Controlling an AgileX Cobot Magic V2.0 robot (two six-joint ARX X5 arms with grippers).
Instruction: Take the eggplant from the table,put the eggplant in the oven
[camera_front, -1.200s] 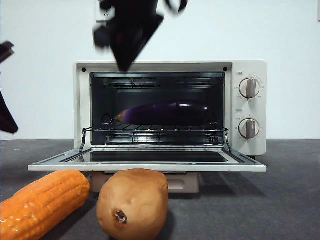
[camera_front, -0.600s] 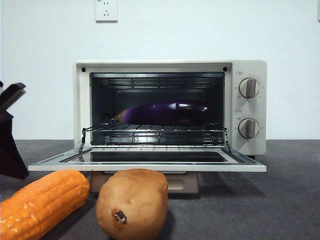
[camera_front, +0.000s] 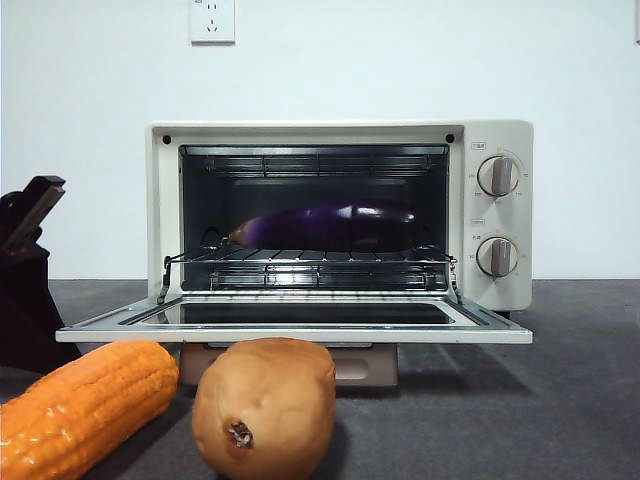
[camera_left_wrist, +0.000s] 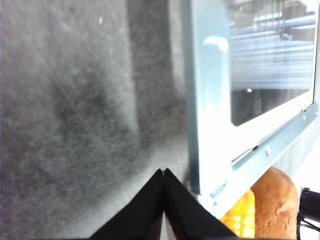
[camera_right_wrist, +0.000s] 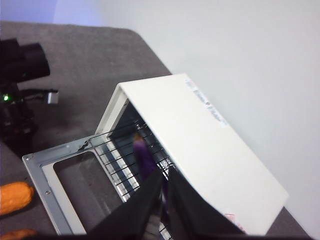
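The glossy purple eggplant (camera_front: 330, 226) lies lengthwise on the wire rack inside the cream-white oven (camera_front: 500, 215), whose door (camera_front: 295, 325) hangs open and flat. No gripper touches it. My right gripper (camera_right_wrist: 163, 176) is shut and empty, high above the oven's front, looking down on the eggplant (camera_right_wrist: 144, 156) and the oven top (camera_right_wrist: 200, 135); it is out of the front view. My left gripper (camera_left_wrist: 163, 173) is shut and empty, low over the dark grey table (camera_left_wrist: 75, 110) beside the door's left edge (camera_left_wrist: 207, 100). Its arm (camera_front: 25, 290) shows black at the front view's left edge.
An orange corn cob (camera_front: 80, 405) and a brown pear (camera_front: 265, 405) lie on the table (camera_front: 560, 400) in front of the open door. The door juts out toward them. A white wall with a socket (camera_front: 212, 20) stands behind the oven.
The dark gripper that hung over the oven's top a second ago has risen out of the front view. The left arm has come a little further in from the left edge. The eggplant has not moved.
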